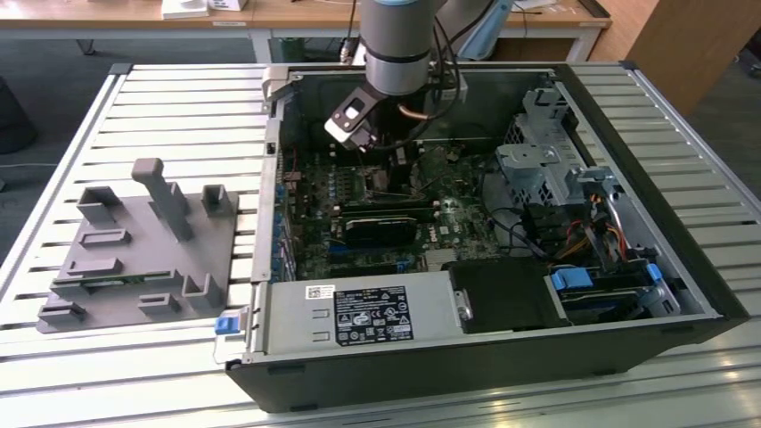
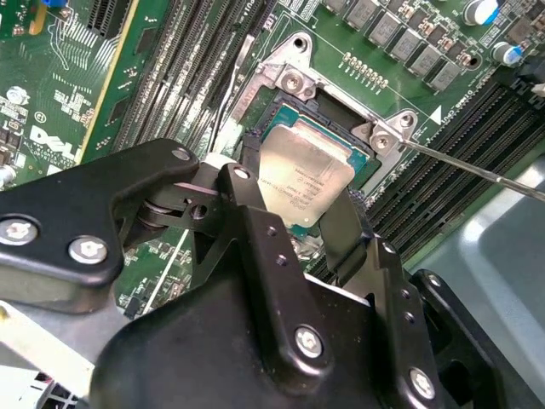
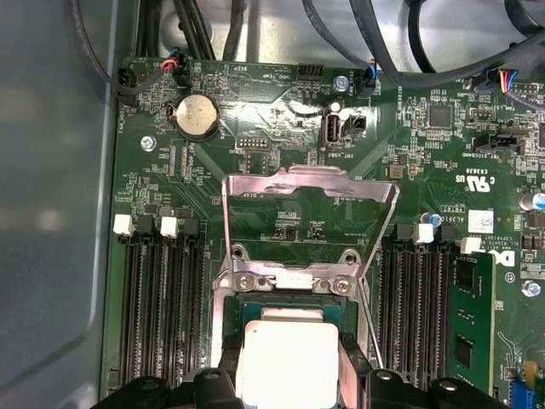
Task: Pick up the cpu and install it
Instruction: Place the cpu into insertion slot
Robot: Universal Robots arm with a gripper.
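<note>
- The cpu [image 2: 305, 181] is clamped between my gripper's [image 2: 295, 204] two black fingers [image 2: 351, 234], one on each opposite edge. Its silvery top faces up, right over the open socket [image 2: 294, 81].
- I can't tell whether the chip is fully down in the socket or a hair above it; the fingers hide its near edges.
- In the first wrist view the cpu [image 3: 288, 362] looks square to the socket sides, which is what I want.
- My read on doing this well: hold the chip flat and lower it straight. No tilt and no sideways slide, since anything dragged across the socket bed could do damage.
- Corners matter too: I'd want the chip's edges parallel to the frame on all sides before easing my grip.
- The load plate [image 3: 308, 176] stands flipped up behind the socket, so nothing lies over the opening.
- The thin lever [image 2: 477, 169] runs out to one side, close beside one of my fingers.
- Memory slots [image 3: 157, 307] flank the socket. One side looks bare, and a green memory stick [image 3: 470, 315] sits on the other.
- The computer case [image 1: 678, 294] lies open on its side, holding the motherboard [image 1: 356, 192] and a silver power supply [image 1: 356, 314]. My arm [image 1: 398, 45] reaches down into it.
- Beside it, toward the exterior view's left, the grey tray [image 1: 119, 223] carries its upright holders, with something thin and green in one near slot.
</note>
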